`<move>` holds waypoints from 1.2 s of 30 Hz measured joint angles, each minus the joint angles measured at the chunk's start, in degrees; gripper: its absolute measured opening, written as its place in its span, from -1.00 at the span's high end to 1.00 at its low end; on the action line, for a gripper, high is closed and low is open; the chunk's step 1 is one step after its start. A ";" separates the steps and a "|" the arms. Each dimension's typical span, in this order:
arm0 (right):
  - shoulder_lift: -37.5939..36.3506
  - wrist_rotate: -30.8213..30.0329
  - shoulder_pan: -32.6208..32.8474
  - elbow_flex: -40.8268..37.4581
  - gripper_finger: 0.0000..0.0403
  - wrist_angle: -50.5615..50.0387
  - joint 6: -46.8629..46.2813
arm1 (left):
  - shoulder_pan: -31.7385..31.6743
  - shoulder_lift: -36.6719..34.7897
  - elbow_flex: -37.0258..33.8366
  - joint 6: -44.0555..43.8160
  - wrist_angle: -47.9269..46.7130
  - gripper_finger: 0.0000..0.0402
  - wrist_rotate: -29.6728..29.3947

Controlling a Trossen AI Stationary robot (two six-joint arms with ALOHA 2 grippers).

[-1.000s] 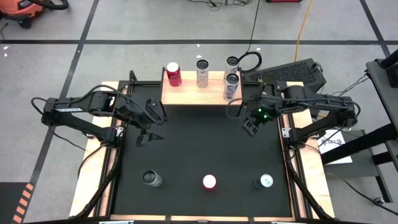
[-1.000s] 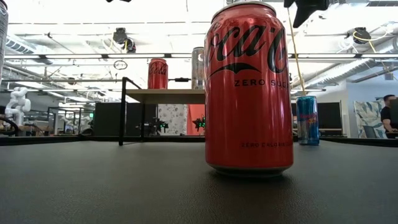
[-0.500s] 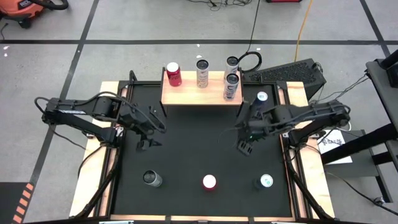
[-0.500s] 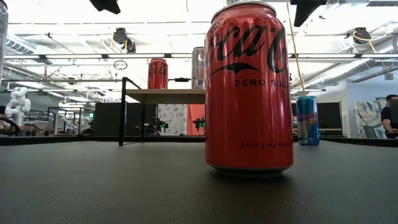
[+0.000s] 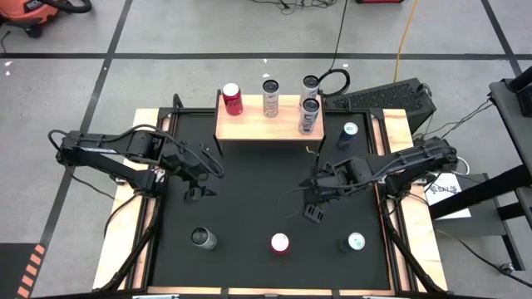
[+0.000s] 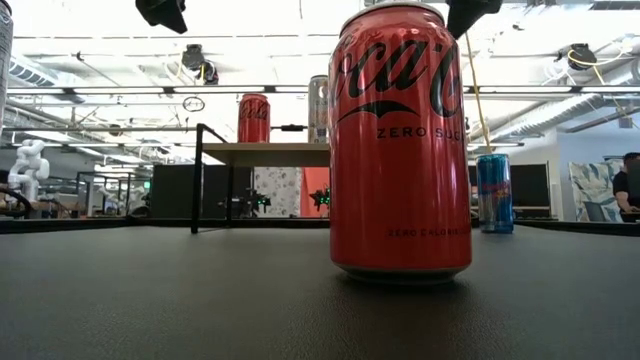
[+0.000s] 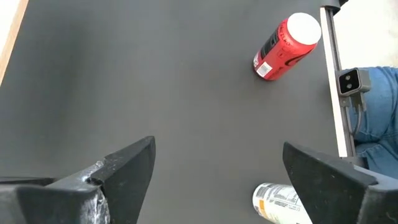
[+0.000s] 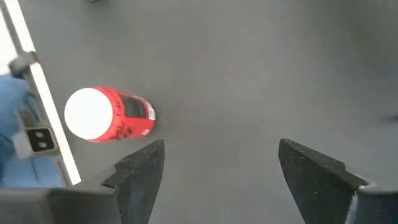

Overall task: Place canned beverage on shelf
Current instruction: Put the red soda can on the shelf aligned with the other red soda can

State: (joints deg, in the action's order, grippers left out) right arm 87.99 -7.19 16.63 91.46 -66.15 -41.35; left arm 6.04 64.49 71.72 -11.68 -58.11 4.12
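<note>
Red can (image 5: 280,243): stood upright on the black mat (image 5: 258,178) at its near edge, between a grey can (image 5: 203,239) and a blue-green can (image 5: 355,242). It is placed near the right gripper (image 5: 314,214), which is held above the mat, fingers spread wide, nothing gripped or touched.

Left gripper (image 5: 193,194): held over the mat's left part, well apart from the red can, fingers likewise spread, empty.

Shelf (image 5: 249,126): set at the far edge, four cans on top.
</note>
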 joint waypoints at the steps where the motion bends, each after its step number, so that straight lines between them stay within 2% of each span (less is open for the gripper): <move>1: -0.06 -0.11 0.03 0.00 -0.49 0.67 0.08 | 0.00 0.00 0.00 0.01 0.03 -0.77 0.00; 6: -0.31 -0.12 -0.01 0.00 -0.49 1.23 -1.03 | 0.00 0.00 0.00 0.01 0.16 -0.77 -0.01; 12: -0.29 -0.14 -0.01 0.00 -0.49 1.53 3.34 | 0.00 0.00 0.00 0.01 0.15 -0.77 -0.02; 22: -0.29 -0.05 -0.01 0.00 -0.49 7.41 4.92 | 0.00 0.00 0.00 -0.06 0.24 -0.77 -0.02; 29: -0.29 4.25 -0.01 0.00 -0.49 11.37 6.52 | 0.00 0.00 0.00 -0.09 0.24 -0.77 -0.02; 36: -0.29 4.49 -0.01 0.00 -0.49 11.60 4.28 | 0.00 0.00 -0.01 -0.29 1.20 -0.77 -0.02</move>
State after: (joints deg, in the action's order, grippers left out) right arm 87.70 -2.70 16.62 91.46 -54.55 -37.06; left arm 6.04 64.49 71.71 -11.97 -56.91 4.10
